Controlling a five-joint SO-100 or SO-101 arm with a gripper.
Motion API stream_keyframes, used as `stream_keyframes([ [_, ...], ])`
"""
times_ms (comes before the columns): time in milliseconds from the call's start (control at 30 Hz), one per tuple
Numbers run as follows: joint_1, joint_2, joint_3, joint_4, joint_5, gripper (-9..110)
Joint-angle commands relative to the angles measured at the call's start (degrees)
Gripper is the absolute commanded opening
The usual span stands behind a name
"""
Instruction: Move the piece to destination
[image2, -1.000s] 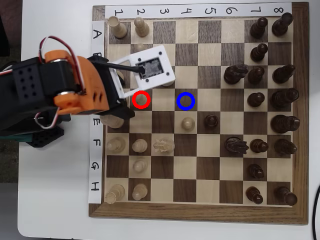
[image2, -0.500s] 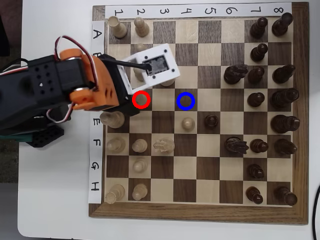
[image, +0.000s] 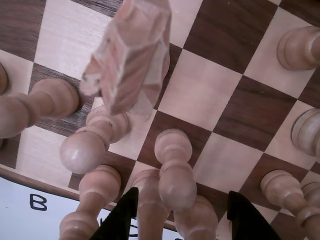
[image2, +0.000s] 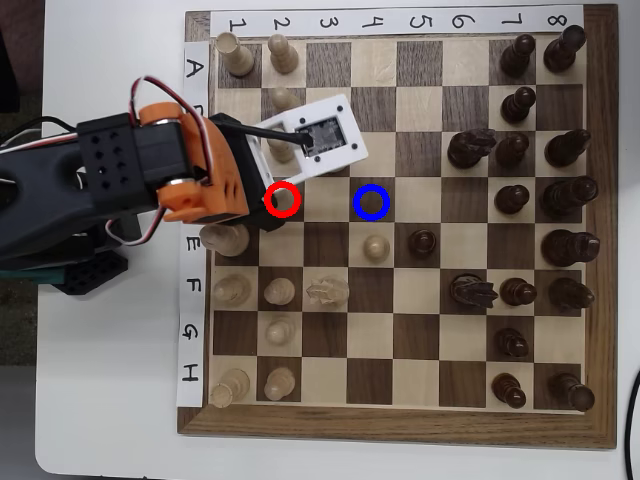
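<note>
The piece (image2: 284, 200), a pale round-headed pawn, stands on the red-ringed square in the overhead view. In the wrist view the same piece (image: 176, 182) stands upright between my two black fingertips (image: 125, 215). My gripper (image: 182, 212) is open, with a gap on each side of the pawn. From above, my gripper (image2: 272, 205) is mostly hidden under the orange wrist and the white camera mount (image2: 320, 140). The destination (image2: 372, 201), a dark square with a blue ring, lies two squares to the right and is bare.
Pale pieces crowd close around the fingers, among them a pawn (image: 82, 150) to the left and a pale knight (image: 130, 55) just ahead. A pale pawn (image2: 375, 247) stands directly below the blue ring, with a dark pawn (image2: 422, 241) beside it. Dark pieces fill the board's right side.
The arm has slid to the right over the board. The camera mount has moved right and slightly up, bringing the gripper onto the red-ringed square.
</note>
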Motion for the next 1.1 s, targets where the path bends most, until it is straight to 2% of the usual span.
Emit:
stream_keyframes([
  [0, 0.4, -0.2, -0.1, -0.6, -0.4, 22],
  [1067, 0.4, -2.3, 1.9, -3.6, -0.5, 16],
])
